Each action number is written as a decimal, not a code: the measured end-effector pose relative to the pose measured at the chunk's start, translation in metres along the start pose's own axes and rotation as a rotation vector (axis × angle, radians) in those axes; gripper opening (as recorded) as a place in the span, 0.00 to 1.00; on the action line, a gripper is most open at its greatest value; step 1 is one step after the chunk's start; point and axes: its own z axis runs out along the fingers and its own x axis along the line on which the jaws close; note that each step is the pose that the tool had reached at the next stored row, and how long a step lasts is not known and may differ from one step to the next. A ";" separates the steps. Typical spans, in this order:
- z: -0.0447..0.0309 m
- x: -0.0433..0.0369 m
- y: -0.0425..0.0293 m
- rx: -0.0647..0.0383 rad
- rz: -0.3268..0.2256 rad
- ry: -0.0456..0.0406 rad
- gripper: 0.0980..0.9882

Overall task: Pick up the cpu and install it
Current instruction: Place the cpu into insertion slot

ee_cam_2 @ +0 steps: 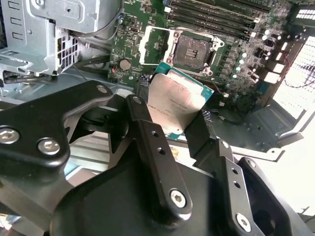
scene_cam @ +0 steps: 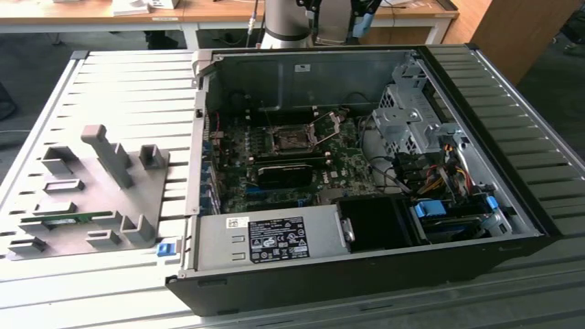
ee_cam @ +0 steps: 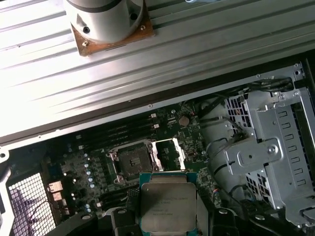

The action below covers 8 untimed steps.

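Observation:
The cpu (ee_cam_2: 174,105) (ee_cam: 168,206), a flat square chip with a silvery metal top and a thin teal rim, is clamped by its edges between the black fingers (ee_cam_2: 142,118) of my gripper (ee_cam_2: 170,115) (ee_cam: 168,222). It hangs above the green motherboard (scene_cam: 274,171), a short way off the open cpu socket (ee_cam_2: 194,49) (ee_cam: 133,160) (scene_cam: 292,140). The socket's metal retention frame (ee_cam_2: 155,46) (ee_cam: 170,150) is flipped open beside it. The socket looks bare inside.
The open computer case (scene_cam: 512,137) lies on a slatted metal table (scene_cam: 119,89). A metal drive cage (ee_cam_2: 49,29) (ee_cam: 270,152) and cables stand near the socket. A grey fixture plate (scene_cam: 92,192) with blocks and a green strip (scene_cam: 68,221) sits at the exterior view's left. The arm's base (ee_cam: 108,19) is behind the case.

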 end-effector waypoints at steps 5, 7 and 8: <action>0.0001 0.0000 0.0000 0.000 0.022 -0.0003 0.50; 0.0001 0.0000 0.0000 0.001 0.031 -0.0004 0.50; 0.0002 0.0000 0.0000 0.001 0.035 -0.0005 0.50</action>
